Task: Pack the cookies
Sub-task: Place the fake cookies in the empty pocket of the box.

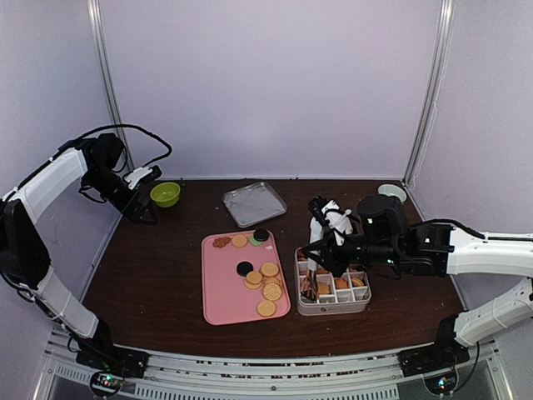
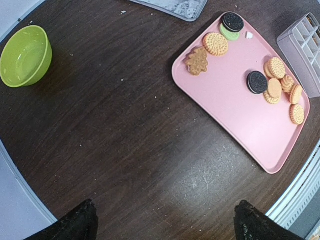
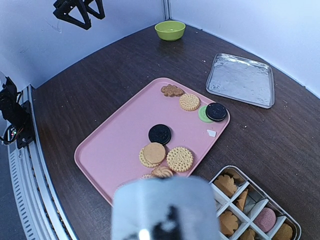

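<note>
Cookies lie on a pink tray: golden rounds, two black ones, a green one and a brown flower shape. They also show in the left wrist view and the right wrist view. More cookies sit in a compartment box. My right gripper is shut on metal tongs that hang over the box's left side. The tongs blur the right wrist view and hide the fingers. My left gripper is open and empty, high above the table.
A green bowl stands at the back left, next to my left gripper. A metal baking tray lies behind the pink tray. A small round lid-like disc sits at the back right. White walls enclose the table.
</note>
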Robot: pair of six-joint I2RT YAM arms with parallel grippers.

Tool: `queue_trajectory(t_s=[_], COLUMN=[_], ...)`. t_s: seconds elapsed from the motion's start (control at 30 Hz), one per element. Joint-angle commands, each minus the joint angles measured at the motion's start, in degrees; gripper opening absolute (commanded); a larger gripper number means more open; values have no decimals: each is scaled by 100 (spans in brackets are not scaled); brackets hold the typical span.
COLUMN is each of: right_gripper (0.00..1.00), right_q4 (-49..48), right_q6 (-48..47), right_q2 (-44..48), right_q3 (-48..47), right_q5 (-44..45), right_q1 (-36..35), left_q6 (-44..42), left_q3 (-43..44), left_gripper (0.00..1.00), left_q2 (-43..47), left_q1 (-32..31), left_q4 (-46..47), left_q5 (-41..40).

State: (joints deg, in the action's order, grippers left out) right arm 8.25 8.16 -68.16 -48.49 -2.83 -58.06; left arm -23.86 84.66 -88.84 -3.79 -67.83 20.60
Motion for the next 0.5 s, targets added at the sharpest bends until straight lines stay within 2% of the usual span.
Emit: queue_trajectory(t_s=[0.0, 0.23, 0.47], right_gripper=[23, 28, 28], right_q4=[-131, -33, 38], right_q6=[2, -49, -51], right_q2=[129, 273, 339], right_q3=[-174, -182, -167], right_q5=[-23, -8, 28], right_q1=[-13, -12, -15], left_q6=[39, 41, 39], left_q3=[79, 56, 59], left_gripper=[98, 98, 98], left_q2=[13, 38, 46], left_q1=[-16, -13, -16], left_q4=[-19, -19, -17], left_q5=[96, 110, 136])
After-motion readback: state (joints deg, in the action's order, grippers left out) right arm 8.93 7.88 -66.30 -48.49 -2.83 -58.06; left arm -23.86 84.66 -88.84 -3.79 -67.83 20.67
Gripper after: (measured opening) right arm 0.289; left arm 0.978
